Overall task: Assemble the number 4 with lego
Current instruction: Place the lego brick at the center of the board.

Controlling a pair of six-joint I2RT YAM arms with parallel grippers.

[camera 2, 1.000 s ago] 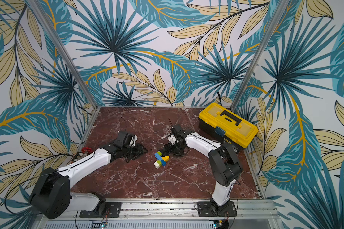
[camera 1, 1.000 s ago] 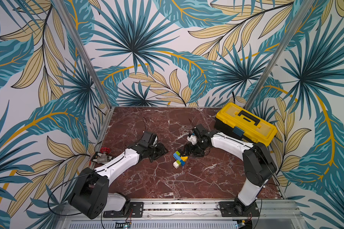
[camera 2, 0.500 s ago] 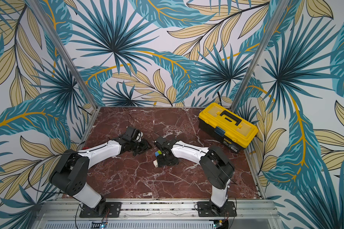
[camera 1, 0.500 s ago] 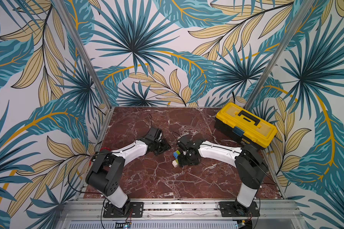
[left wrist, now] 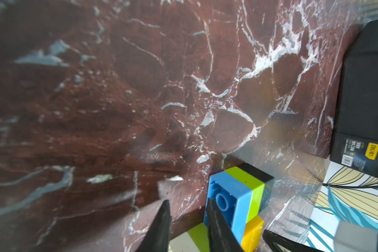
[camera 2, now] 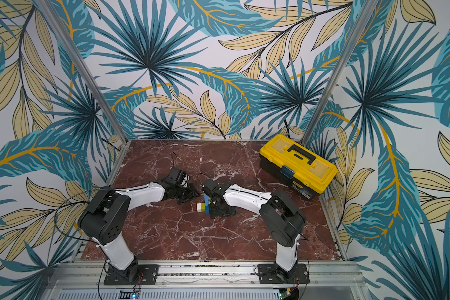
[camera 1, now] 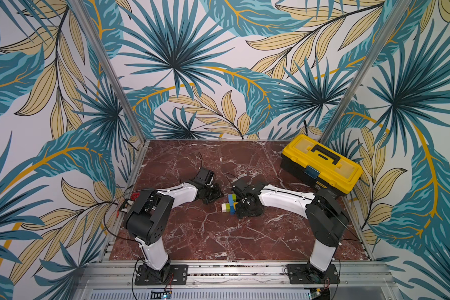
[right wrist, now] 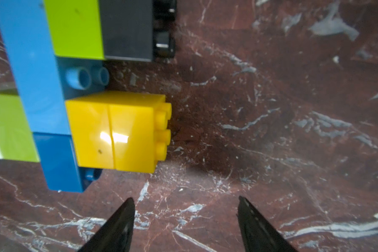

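Note:
The lego figure (camera 1: 229,205) (camera 2: 204,205) lies flat on the marble between both arms. In the right wrist view it shows a light-blue bar (right wrist: 35,76), a dark-blue brick (right wrist: 59,161), two joined yellow bricks (right wrist: 118,131), a green brick (right wrist: 74,28) and a black one (right wrist: 127,28). My right gripper (right wrist: 184,199) (camera 1: 240,209) stands wide open just short of the yellow bricks, holding nothing. My left gripper (left wrist: 187,203) (camera 1: 215,193) is at the figure's other side. Its jaws are a narrow gap apart with bare marble between the tips. One finger (left wrist: 216,222) is against the light-blue brick's end (left wrist: 225,196).
A yellow toolbox (camera 1: 321,166) (camera 2: 298,166) with a black base sits at the back right corner. A small red part (camera 1: 134,196) rests on the left frame edge. Metal posts stand at both back corners.
My right gripper has swung left and down to the figure's side. My left gripper has come in closer from the left and its jaws have narrowed. The figure has turned slightly.

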